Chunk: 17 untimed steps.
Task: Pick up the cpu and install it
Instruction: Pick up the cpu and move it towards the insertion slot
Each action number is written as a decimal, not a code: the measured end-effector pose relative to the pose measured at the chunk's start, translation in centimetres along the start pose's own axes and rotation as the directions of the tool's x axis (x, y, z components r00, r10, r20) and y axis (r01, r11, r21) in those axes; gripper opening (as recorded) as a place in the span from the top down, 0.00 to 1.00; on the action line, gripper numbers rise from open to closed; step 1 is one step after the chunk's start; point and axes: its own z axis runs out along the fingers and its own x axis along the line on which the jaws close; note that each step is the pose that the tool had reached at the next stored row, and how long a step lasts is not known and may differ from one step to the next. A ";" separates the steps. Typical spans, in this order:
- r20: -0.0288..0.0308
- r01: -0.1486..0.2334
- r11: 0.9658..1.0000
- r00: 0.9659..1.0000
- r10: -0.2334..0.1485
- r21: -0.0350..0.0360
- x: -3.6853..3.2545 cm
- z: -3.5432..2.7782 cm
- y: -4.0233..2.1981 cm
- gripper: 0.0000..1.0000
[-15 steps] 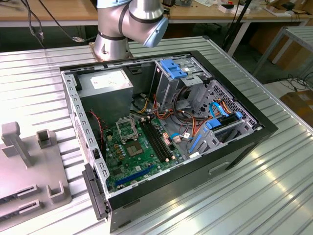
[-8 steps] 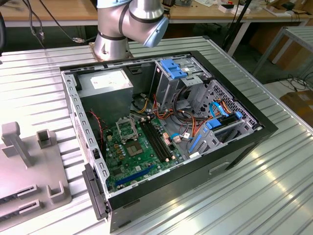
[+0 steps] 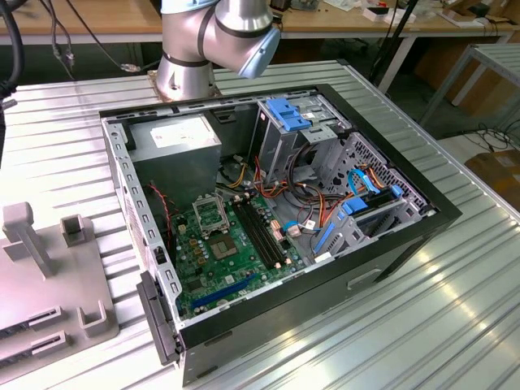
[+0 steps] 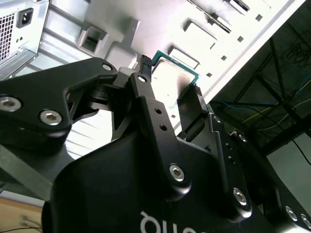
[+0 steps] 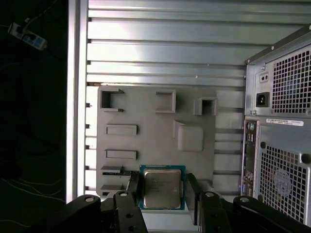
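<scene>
Now, gripper (image 5: pixel 164 194) clamped on opposite edges of cpu (image 5: pixel 162 187), chip flat between them, over grey fixture tray (image 5: pixel 150 145) beside open computer case (image 3: pixel 268 321). Socket (image 3: pixel 213 213) on green board (image 3: pixel 219 276) inside case, well apart. Judgement: grip by edges only, no extra squeeze; chip level in transit; corners matched to socket before any descent, no sliding.

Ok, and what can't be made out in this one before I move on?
- Exterior view: the arm is cut off by the top edge.
- Exterior view: the socket on the green board is too small to tell if it is empty.
- Second wrist view: the body of the claw covers the near part of the cpu.
- Exterior view: the grey tray is cut off by the left edge.
</scene>
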 end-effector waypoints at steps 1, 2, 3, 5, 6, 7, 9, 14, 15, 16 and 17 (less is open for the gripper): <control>0.000 0.000 1.000 1.000 0.000 0.000 -0.16 0.00 0.00 0.53; 0.000 0.000 1.000 1.000 0.000 0.000 -0.35 0.00 -0.01 0.53; 0.000 0.000 1.000 1.000 0.000 0.000 -0.54 -0.02 -0.02 0.53; 0.000 0.000 1.000 1.000 0.000 0.000 -0.85 -0.03 -0.03 0.53; 0.000 0.000 1.000 1.000 0.000 0.000 -1.08 -0.03 -0.03 0.53; 0.000 0.000 1.000 1.000 0.000 0.000 -2.32 -0.07 -0.07 0.53; -0.002 0.000 1.000 1.000 0.000 0.000 -2.31 -1.21 -0.06 0.53; -0.002 0.000 1.000 1.000 0.000 0.000 -2.86 -1.23 -0.08 0.53; -0.002 0.000 1.000 1.000 0.000 0.000 -3.01 -1.23 -0.08 0.53; -0.002 0.000 1.000 1.000 0.000 0.000 -3.12 -1.24 -0.09 0.53; -0.002 0.000 1.000 1.000 0.000 0.000 -3.31 -1.25 -0.09 0.53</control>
